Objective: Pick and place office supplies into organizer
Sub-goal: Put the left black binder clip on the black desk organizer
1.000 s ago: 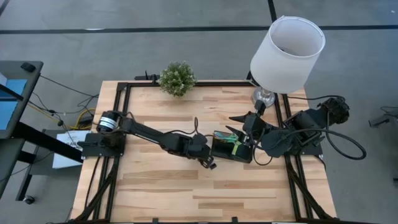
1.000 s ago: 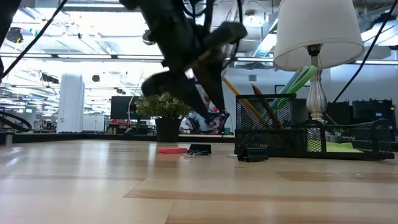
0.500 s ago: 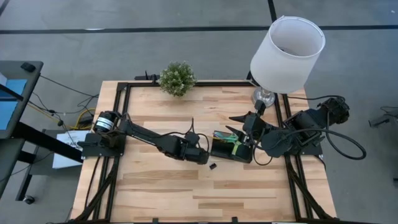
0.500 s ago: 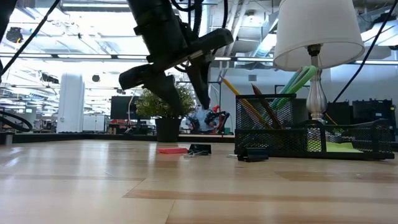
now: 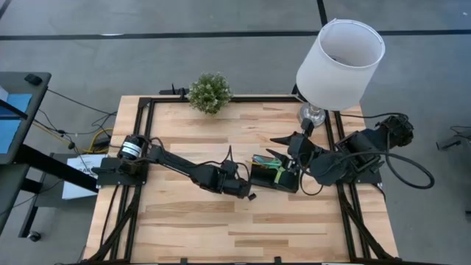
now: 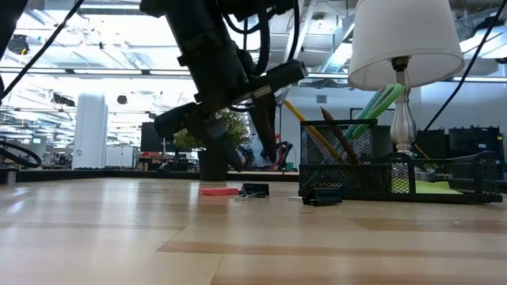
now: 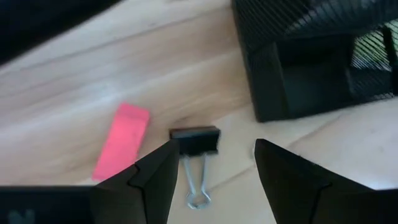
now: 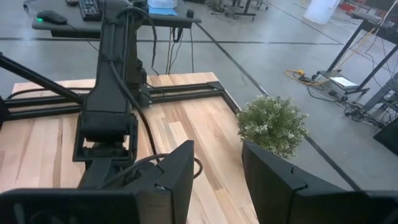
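Beside the organizer [image 5: 274, 175], on its plant-free side, the left gripper [image 7: 211, 177] hangs just above the table [image 5: 191, 235] w/ fingers about half open, holding nothing. Organizer = landmark: black mesh tray near mid-table, raised back section w/ pens & pencil [image 6: 305, 127] standing tilted in it, green scissor handles [image 6: 380, 103] sticking up too, lime sticky pad [image 6: 434, 188] in a low compartment.

Lamp [image 5: 340, 65] stands behind the organizer toward the far right corner; plant [image 5: 210, 93] at the far edge, well apart from the organizer.

Right gripper [image 8: 214, 180] waits just beside the organizer's lamp side, raised off the table, fingers apart, nothing between them.

Binder clip [image 7: 194, 140] lies flat on the wood between the left gripper's finger line & the organizer's near corner; its wire loop points back toward the gripper, ending about between the two fingertips, not touched. Eraser [image 7: 122, 140], pink, lies just beside the clip on the side away from the organizer, apart from both clip & fingers. Second small black clip [image 6: 321, 195] sits just beside the organizer's front wall; touching or not, can't tell.
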Robot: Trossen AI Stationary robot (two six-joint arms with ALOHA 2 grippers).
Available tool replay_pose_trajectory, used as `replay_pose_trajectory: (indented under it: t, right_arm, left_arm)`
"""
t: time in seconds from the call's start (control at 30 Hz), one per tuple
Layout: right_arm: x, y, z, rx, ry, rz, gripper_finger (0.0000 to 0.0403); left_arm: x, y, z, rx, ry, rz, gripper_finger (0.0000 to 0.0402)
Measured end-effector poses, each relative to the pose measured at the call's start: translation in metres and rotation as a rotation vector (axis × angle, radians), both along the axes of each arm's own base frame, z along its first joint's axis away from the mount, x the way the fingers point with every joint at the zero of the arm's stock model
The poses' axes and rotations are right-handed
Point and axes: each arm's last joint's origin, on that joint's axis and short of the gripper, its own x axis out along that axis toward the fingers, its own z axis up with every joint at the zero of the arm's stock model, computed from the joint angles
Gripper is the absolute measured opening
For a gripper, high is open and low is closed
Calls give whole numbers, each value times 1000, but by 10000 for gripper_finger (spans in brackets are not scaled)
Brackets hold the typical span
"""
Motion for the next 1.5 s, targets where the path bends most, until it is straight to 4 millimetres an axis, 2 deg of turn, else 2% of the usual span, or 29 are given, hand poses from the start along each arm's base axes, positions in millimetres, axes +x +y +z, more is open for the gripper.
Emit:
replay_pose_trajectory:
  t: [0.13,0.43,1.1,1.5]
  right_arm:
    - [0,0,1,5,-8,0,129]
    - [1,0,1,10,-16,0,129]
    - [1,1,2,11,-19,0,129]
    - [1,1,2,11,-19,0,129]
  left_arm:
    - [-1,1,0,26,3,20,204]
    - [4,-5,-17,-10,10,6,204]
    - [2,0,-18,7,40,28,205]
    - [4,6,-19,-12,49,21,252]
